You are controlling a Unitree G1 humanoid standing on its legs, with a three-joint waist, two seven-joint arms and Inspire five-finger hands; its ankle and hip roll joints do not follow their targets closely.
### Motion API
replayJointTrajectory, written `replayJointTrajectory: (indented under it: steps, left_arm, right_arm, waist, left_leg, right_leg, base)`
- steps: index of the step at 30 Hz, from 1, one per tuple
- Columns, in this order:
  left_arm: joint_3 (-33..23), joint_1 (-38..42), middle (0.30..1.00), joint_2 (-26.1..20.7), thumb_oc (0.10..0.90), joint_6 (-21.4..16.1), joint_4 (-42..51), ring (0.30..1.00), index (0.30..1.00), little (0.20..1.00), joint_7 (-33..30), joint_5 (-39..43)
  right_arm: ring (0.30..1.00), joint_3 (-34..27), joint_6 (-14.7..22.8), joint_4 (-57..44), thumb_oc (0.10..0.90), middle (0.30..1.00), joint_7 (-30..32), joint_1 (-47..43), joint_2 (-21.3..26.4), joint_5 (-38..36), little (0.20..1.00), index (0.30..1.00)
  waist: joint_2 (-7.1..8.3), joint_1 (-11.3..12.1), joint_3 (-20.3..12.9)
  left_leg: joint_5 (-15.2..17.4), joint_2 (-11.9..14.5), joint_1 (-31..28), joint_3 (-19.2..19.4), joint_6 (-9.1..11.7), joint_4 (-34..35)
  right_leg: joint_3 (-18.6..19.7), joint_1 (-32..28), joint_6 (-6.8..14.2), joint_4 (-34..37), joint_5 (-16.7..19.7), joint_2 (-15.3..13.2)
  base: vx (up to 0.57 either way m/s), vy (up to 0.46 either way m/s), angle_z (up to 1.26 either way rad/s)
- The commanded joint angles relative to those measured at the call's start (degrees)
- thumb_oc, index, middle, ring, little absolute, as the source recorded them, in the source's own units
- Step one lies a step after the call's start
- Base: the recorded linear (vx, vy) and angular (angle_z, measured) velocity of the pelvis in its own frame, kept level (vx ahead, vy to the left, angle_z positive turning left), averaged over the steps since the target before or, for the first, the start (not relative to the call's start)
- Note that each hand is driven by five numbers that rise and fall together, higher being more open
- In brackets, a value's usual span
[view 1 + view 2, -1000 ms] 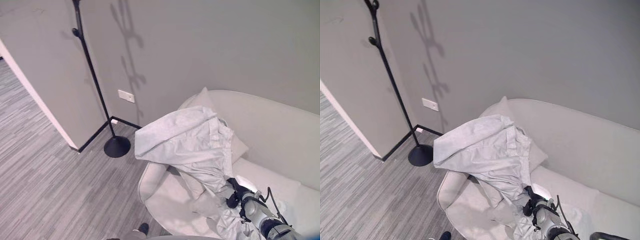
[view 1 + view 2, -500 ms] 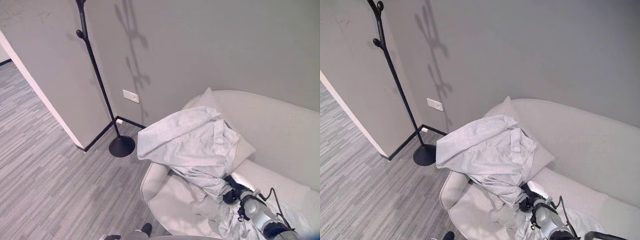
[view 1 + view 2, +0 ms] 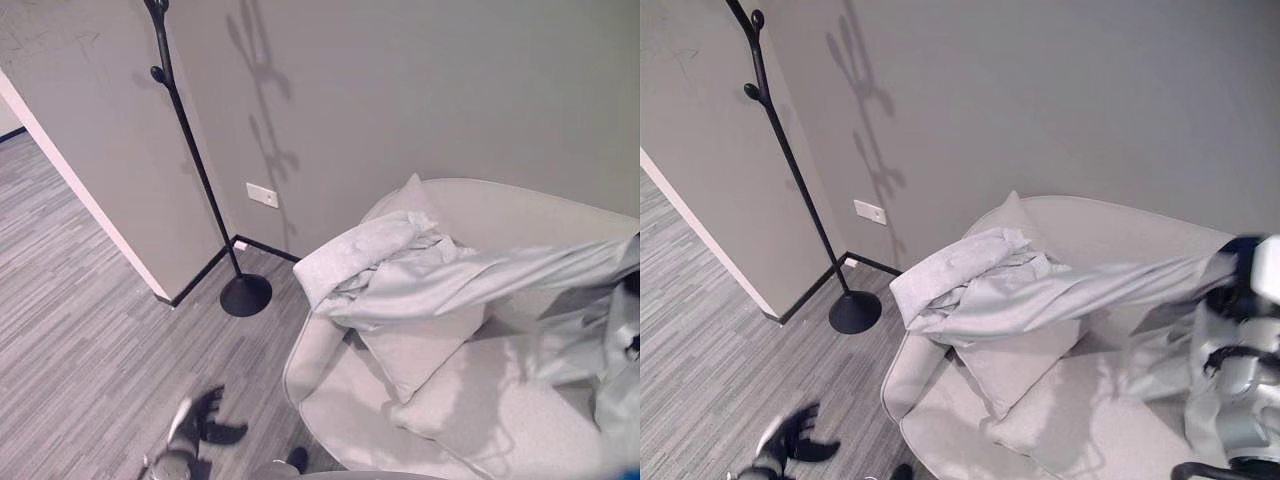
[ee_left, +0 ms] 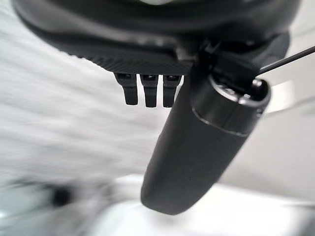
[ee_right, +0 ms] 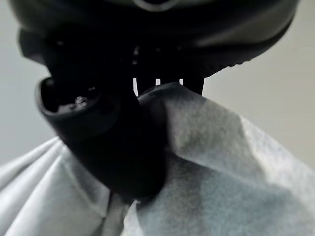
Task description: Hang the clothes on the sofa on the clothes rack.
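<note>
One pale grey garment is seen stretched across the sofa: its bunched end lies on a cushion at the sofa's left arm, and the other end is drawn out taut to the right, where it is held up above the seat by the right hand. The grip itself is shown in the right wrist view, where the cloth is pinched between the dark thumb and the fingers curled behind it; from the head views the hand is seen as a dark shape at the end of the stretched fabric. The left hand is seen low over the floor, well apart from the sofa, and in the left wrist view its fingers are seen relaxed and apart from the thumb, with nothing between them. The clothes rack, a black pole with knobbed pegs on a round base, stands on the floor at the corner of the grey wall, just beside the sofa's left end. The floor is covered in grey striped carpet, and a white socket plate is set low on the wall.
</note>
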State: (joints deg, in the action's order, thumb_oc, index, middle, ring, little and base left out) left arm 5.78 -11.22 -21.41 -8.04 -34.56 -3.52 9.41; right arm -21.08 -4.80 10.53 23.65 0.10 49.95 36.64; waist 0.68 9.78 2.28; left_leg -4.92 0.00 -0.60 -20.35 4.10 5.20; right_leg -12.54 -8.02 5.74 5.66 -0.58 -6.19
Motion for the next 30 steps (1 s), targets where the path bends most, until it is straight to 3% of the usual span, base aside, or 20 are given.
replayJointTrajectory:
  steps: [1, 2, 3, 4, 9, 12, 15, 18, 22, 25, 27, 30]
  left_arm:
    - [-1.82, 4.36, 0.900, -4.57, 0.800, -3.68, 4.74, 0.900, 0.900, 0.900, -0.80, 4.70]
    - [-2.16, 4.71, 0.900, -6.03, 0.800, -4.43, 11.05, 0.900, 0.900, 0.900, -1.03, 4.41]
    - [-2.51, 4.39, 0.900, -5.99, 0.800, -4.18, 11.57, 0.900, 0.900, 0.900, -1.09, 4.35]
    - [-3.15, 4.85, 0.900, -7.65, 0.800, -4.88, 18.66, 0.900, 0.900, 0.900, -1.87, 2.93]
    - [-3.39, 8.73, 0.900, -10.27, 0.800, -7.03, 29.80, 0.900, 0.900, 0.900, -5.45, -3.29]
    - [-0.43, 13.32, 0.900, -11.90, 0.800, -9.08, 35.08, 0.900, 0.900, 0.900, -7.51, -6.54]
    - [6.35, 21.25, 0.900, -12.00, 0.800, -11.12, 37.65, 0.900, 0.900, 0.900, -10.92, -11.13]
    - [15.16, 30.91, 0.900, -9.52, 0.800, -10.83, 32.44, 0.900, 0.900, 0.900, -14.47, -15.32]
    - [23.75, 39.57, 0.900, -2.76, 0.800, -10.89, 24.99, 0.900, 0.900, 0.900, -15.97, -12.73]
    - [25.85, 42.54, 0.900, 1.17, 0.800, -10.20, 19.37, 0.900, 0.900, 0.900, -17.15, -10.47]
    - [26.48, 45.37, 0.900, 7.29, 0.800, -8.65, 9.65, 0.900, 0.900, 0.900, -18.15, -3.14]
    - [25.65, 49.76, 0.900, 11.42, 0.800, -5.97, -2.50, 0.900, 0.900, 0.900, -21.44, -1.48]
  right_arm:
    - [0.300, -1.40, 1.06, -7.40, 0.400, 0.300, 5.07, -9.24, 9.62, 4.36, 0.300, 0.300]
    - [0.300, 0.98, 1.99, -9.88, 0.400, 0.300, 4.05, -13.89, 11.42, 4.55, 0.300, 0.300]
    - [0.300, 1.48, 1.92, -9.72, 0.400, 0.300, 3.90, -14.56, 11.46, 4.57, 0.300, 0.300]
    - [0.300, 6.85, 2.49, -10.61, 0.400, 0.300, 2.67, -21.70, 13.29, 4.61, 0.300, 0.300]
    - [0.300, 17.62, 4.57, -13.52, 0.400, 0.300, 0.68, -35.16, 15.13, 4.12, 0.300, 0.300]
    - [0.300, 25.73, 5.38, -13.39, 0.400, 0.300, 0.41, -45.41, 15.68, 3.21, 0.300, 0.300]
    - [0.300, 34.46, 5.90, -10.40, 0.400, 0.300, 2.86, -57.25, 12.72, 0.02, 0.300, 0.300]
    - [0.300, 40.83, 6.38, -8.68, 0.400, 0.300, 4.03, -65.25, 7.31, -1.95, 0.300, 0.300]
    - [0.300, 46.14, 6.41, -6.35, 0.400, 0.300, 5.02, -71.66, 0.07, -3.13, 0.300, 0.300]
    - [0.300, 47.41, 6.66, -6.55, 0.400, 0.300, 5.27, -73.18, -4.36, -3.23, 0.300, 0.300]
    - [0.300, 47.97, 5.66, -7.02, 0.400, 0.300, 5.38, -74.85, -8.78, -2.57, 0.300, 0.300]
    - [0.300, 47.83, 5.11, -8.56, 0.400, 0.300, 5.90, -75.61, -12.05, -2.33, 0.300, 0.300]
  waist:
    - [3.05, 3.05, -3.88]
    - [3.57, 4.15, -4.15]
    - [3.57, 4.01, -4.10]
    - [4.42, 5.09, -4.24]
    - [5.77, 6.09, -4.20]
    - [6.72, 6.37, -4.24]
    - [6.92, 5.33, -4.36]
    - [6.54, 3.58, -4.50]
    - [6.05, 1.21, -4.48]
    - [5.85, -0.11, -4.55]
    - [5.79, -1.59, -4.90]
    - [5.70, -3.52, -5.37]
  left_leg:
    - [4.39, -4.88, -0.83, -6.61, -3.17, -0.20]
    - [4.26, -4.88, -0.79, -6.74, -3.11, -0.20]
    - [4.44, -4.83, -0.84, -6.65, -3.10, -0.20]
    - [4.45, -4.82, -0.87, -6.66, -2.99, -0.20]
    - [4.77, -4.64, -1.29, -6.92, -2.69, -0.20]
    - [4.53, -4.69, -1.22, -7.22, -2.45, -0.20]
    - [4.52, -4.70, -1.38, -7.30, -2.32, -0.20]
    - [4.56, -4.60, -1.68, -7.02, -2.29, -0.20]
    - [4.62, -4.53, -2.07, -6.64, -2.28, -0.20]
    - [4.70, -4.39, -2.18, -5.98, -2.36, -0.20]
    - [4.73, -4.33, -2.30, -5.27, -2.38, -0.20]
    - [4.87, -4.17, -2.45, -4.26, -2.34, -0.20]
  right_leg:
    - [2.43, 1.35, -0.51, -0.66, -0.51, 2.15]
    - [2.38, 1.32, -0.50, -0.66, -0.38, 2.17]
    - [2.47, 1.30, -0.55, -0.66, -0.53, 2.20]
    - [2.40, 1.11, -0.66, -0.66, -0.49, 2.26]
    - [2.14, 0.46, -1.04, -0.66, -0.86, 2.55]
    - [1.61, 0.25, -1.21, -0.66, -0.83, 2.59]
    - [1.67, 0.01, -1.34, -0.66, -0.79, 2.68]
    - [2.25, -0.09, -1.48, -0.66, -0.76, 2.84]
    - [3.15, -0.09, -1.65, -0.69, -0.59, 2.93]
    - [4.21, 0.15, -1.78, -0.69, -0.46, 3.12]
    - [5.19, 0.37, -1.83, -0.68, -0.33, 3.21]
    - [6.41, 0.73, -1.87, -0.71, -0.21, 3.31]
  base:
    - [-0.02, -0.011, -0.05]
    - [0.00, -0.015, -0.05]
    - [-0.02, -0.030, -0.05]
    - [-0.02, -0.025, -0.06]
    - [0.00, -0.032, 0.02]
    - [0.01, -0.048, 0.11]
    - [-0.02, -0.027, 0.24]
    - [0.02, -0.023, 0.08]
    - [0.02, -0.012, -0.12]
    - [0.02, -0.010, -0.19]
    - [0.02, 0.004, -0.25]
    - [0.02, 0.014, -0.18]
